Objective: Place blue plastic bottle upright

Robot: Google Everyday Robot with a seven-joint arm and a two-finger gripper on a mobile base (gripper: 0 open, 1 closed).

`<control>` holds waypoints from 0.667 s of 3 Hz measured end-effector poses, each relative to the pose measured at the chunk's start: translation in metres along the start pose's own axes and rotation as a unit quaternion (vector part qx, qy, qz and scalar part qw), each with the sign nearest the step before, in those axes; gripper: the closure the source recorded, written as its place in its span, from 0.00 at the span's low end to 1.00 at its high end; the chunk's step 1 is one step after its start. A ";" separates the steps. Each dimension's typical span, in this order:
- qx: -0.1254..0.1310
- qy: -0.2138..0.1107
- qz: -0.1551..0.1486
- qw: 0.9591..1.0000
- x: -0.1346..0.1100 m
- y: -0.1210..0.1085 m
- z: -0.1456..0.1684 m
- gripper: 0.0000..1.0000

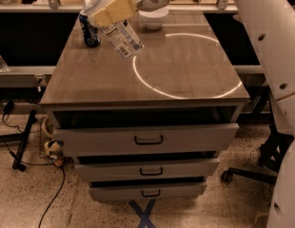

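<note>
Brown table (185,65) on a cabinet with three drawers (147,139), all slightly pulled out, top one the widest gap. Thin white ring (134,69) marked on the right two-thirds of the tabletop. Speckled floor below, blue tape cross (143,213) at the cabinet's foot, black cable (57,194) trailing on the left, chair caster (227,175) on the right. Dark shelving and a bench run behind the table.

Camera view, single angle:
- arm (271,37) is white, comes in from the right edge, reaches across the back of the table to the rear left
- gripper (114,11) sits over the rear left corner, tan fingers pinched across the bottle (122,38), wrapped round its middle
- bottle is tilted, not upright: one end points up and left toward the top of the frame, labelled end points down and right
- labelled end shows against the tabletop just beside the ring's left edge, outside it; cannot tell if it touches the wood
- which end carries the cap: the upper end
- can (91,32), dark blue, stands upright on the rear left of the table, just left of the bottle and partly behind it, apart from the gripper
- bowl (153,19), white, sits at the back edge, right of the gripper, just outside the ring's far side
</note>
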State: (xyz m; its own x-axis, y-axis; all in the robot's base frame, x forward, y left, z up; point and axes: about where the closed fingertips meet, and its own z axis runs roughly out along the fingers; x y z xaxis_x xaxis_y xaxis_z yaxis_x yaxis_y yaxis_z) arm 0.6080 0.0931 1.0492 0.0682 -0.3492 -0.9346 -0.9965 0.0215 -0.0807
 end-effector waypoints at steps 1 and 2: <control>0.000 0.000 0.000 1.000 0.000 0.000 0.000 1.00; 0.042 -0.045 -0.008 0.998 -0.004 -0.007 -0.004 1.00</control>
State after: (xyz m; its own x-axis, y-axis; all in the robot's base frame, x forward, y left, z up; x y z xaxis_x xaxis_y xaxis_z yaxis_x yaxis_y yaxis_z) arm 0.6144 0.0907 1.0545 0.0917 -0.2642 -0.9601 -0.9880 0.0958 -0.1208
